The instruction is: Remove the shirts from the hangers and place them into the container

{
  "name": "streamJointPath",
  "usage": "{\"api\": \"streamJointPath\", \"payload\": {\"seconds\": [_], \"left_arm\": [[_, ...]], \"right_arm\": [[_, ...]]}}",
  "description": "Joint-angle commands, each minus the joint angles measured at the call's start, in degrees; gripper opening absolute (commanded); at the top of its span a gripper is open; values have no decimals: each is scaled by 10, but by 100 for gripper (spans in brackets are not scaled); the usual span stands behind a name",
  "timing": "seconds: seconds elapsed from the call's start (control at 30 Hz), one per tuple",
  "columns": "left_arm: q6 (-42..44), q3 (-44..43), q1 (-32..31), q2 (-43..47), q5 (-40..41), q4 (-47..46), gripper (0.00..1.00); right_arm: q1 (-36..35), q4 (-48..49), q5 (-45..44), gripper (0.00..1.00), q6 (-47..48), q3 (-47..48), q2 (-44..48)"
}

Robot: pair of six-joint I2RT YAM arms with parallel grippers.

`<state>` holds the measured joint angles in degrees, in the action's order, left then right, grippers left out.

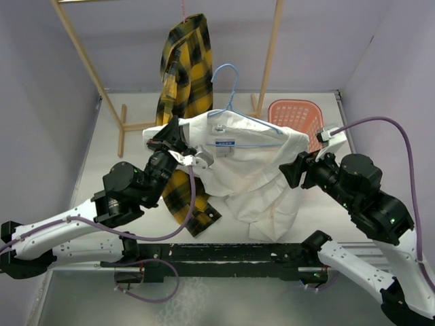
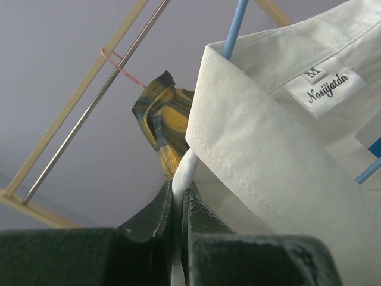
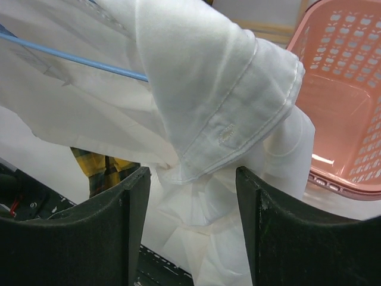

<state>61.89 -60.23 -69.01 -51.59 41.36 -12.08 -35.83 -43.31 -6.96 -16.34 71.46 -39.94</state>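
Note:
The white shirt point(image 1: 248, 173) hangs on the light blue hanger point(image 1: 231, 81), held up over the table's middle. My left gripper point(image 1: 175, 138) is shut on a fold of white cloth point(image 2: 178, 182) just below the collar with its label point(image 2: 324, 89). At the shirt's right shoulder my right gripper point(image 1: 289, 170) stands open, with bunched white cloth point(image 3: 226, 107) hanging between and beyond its fingers point(image 3: 134, 202), untouched by them. The yellow-and-black plaid shirt point(image 1: 185, 64) hangs from the rack on a pink-red hanger point(image 2: 122, 62). The salmon-pink basket point(image 1: 297, 115) stands at the back right, nothing in the part of it that shows.
Wooden rack poles point(image 1: 81, 58) slant up at the back left, and another pole point(image 1: 270, 54) rises beside the basket. The plaid shirt's tail point(image 1: 187, 204) trails onto the table under my left arm. A black rail point(image 1: 224, 255) runs along the near edge.

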Motion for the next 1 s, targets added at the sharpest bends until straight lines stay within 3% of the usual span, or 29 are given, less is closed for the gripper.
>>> {"api": "streamJointPath", "payload": {"seconds": [0.0, 0.27, 0.47, 0.77, 0.83, 0.93, 0.97], "left_arm": [[-43, -37, 1, 27, -12, -28, 0], [-62, -30, 1, 34, -14, -16, 0], [-74, -19, 1, 35, -15, -16, 0], [-98, -19, 1, 38, -21, -5, 0], [-99, -17, 2, 38, -19, -3, 0], [-100, -16, 1, 37, -19, 0, 0], [-100, -15, 2, 38, -17, 2, 0]], "right_arm": [[0, 77, -15, 62, -8, -35, 25], [0, 172, -49, 49, -24, -109, 87], [0, 252, -7, 49, -35, -178, 142], [0, 290, 27, 47, -42, -198, 121], [0, 289, 21, 39, -43, -196, 116], [0, 274, 1, 6, -44, -187, 109], [0, 265, -8, 0, -43, -182, 110]]}}
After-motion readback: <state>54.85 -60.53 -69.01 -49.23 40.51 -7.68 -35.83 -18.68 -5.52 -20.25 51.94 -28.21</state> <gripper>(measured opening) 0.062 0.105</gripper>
